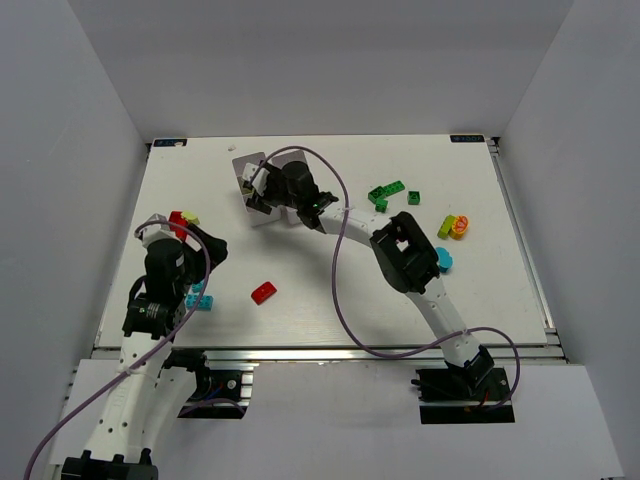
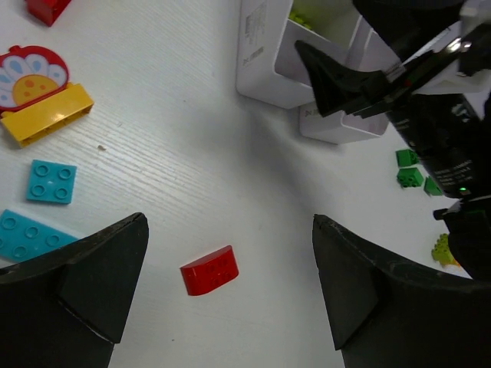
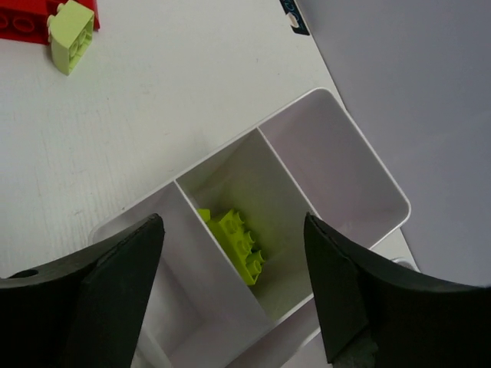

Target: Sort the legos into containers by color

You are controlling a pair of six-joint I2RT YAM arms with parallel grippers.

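Reaching across, the right tool [image 3: 232,226] hangs open over a lime brick [image 3: 239,244] in the tray [image 3: 345,165].

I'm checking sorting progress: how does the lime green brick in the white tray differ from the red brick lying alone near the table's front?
The lime green brick is sorted, lying in the white tray's middle compartment; the red brick lies loose on the table. The lime green brick shows rows of studs; the red brick shows a rounded edge. Both are small plastic bricks, and neither is gripped.
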